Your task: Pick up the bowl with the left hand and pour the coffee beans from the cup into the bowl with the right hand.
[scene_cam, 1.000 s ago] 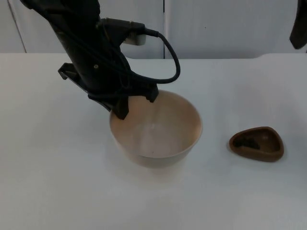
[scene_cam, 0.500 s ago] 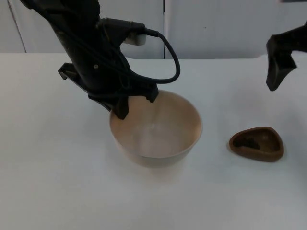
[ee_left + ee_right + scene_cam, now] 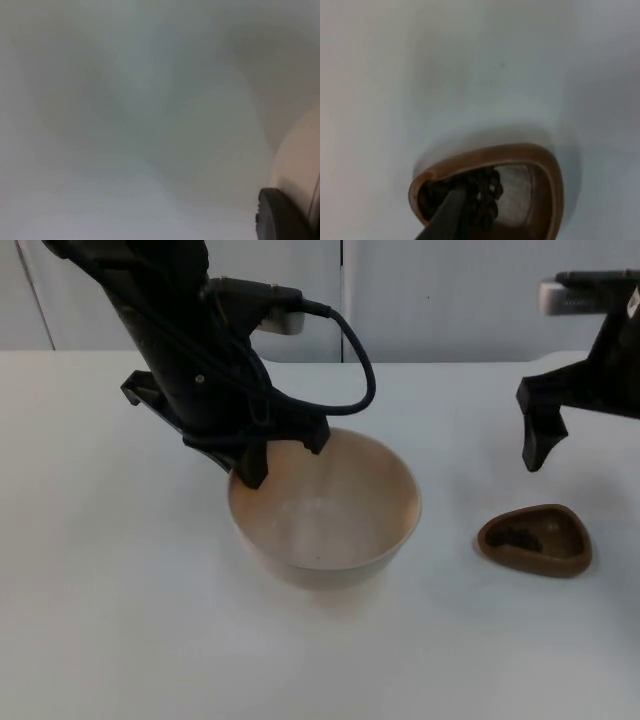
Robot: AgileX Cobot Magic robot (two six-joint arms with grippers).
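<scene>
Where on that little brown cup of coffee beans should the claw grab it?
Probably by the rim. The cup is low, rounded-triangular and open on top, sitting flat on the table, so one finger inside and one outside its wall, coming from above, looks safest. The right gripper hovers above and behind it. Beans lie toward one end, so the barer end suits.

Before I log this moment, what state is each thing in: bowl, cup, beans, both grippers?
bowl: upright, no beans in it, rim between the left gripper's fingers.
cup: upright on the table, untouched.
coffee beans: a dark heap inside the cup, not poured.
left gripper: shut on the bowl's rim.
right gripper: above the table behind the cup, holding nothing.
</scene>
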